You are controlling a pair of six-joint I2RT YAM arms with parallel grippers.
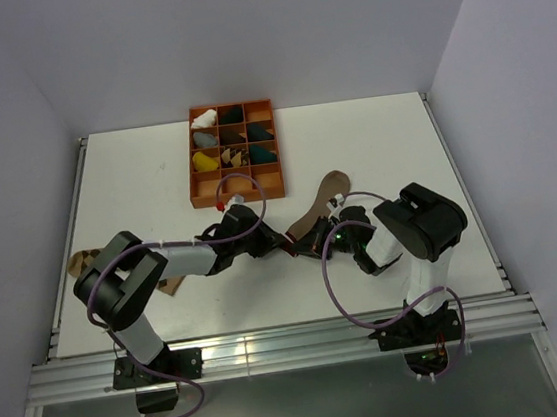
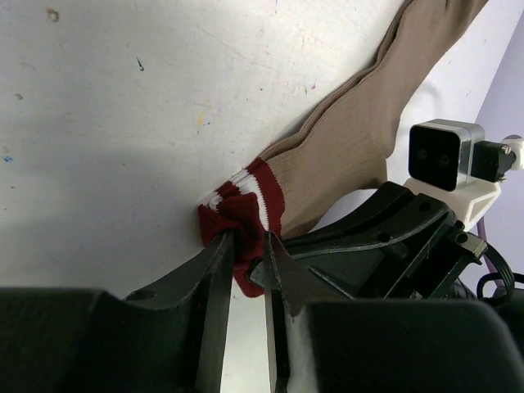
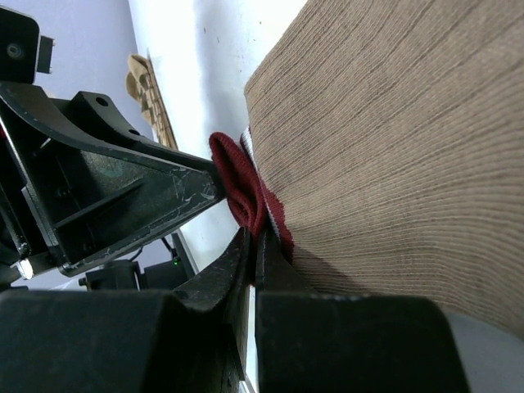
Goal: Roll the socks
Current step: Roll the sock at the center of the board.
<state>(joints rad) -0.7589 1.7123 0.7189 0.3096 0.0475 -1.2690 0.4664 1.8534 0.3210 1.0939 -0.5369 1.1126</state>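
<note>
The plain tan sock lies flat on the white table, running diagonally, with its dark red-and-white striped cuff at the near end. My left gripper is part open around a bunched fold of that cuff. From the other side my right gripper pinches the edge of the same cuff, jaws shut. The two grippers meet tip to tip at the cuff. The argyle sock lies at the table's left edge, partly hidden under the left arm; it also shows far off in the right wrist view.
An orange compartment tray with several rolled sock bundles stands at the back centre of the table. The right arm's wrist camera sits close beside the left fingers. Metal rails run along the table's near edge.
</note>
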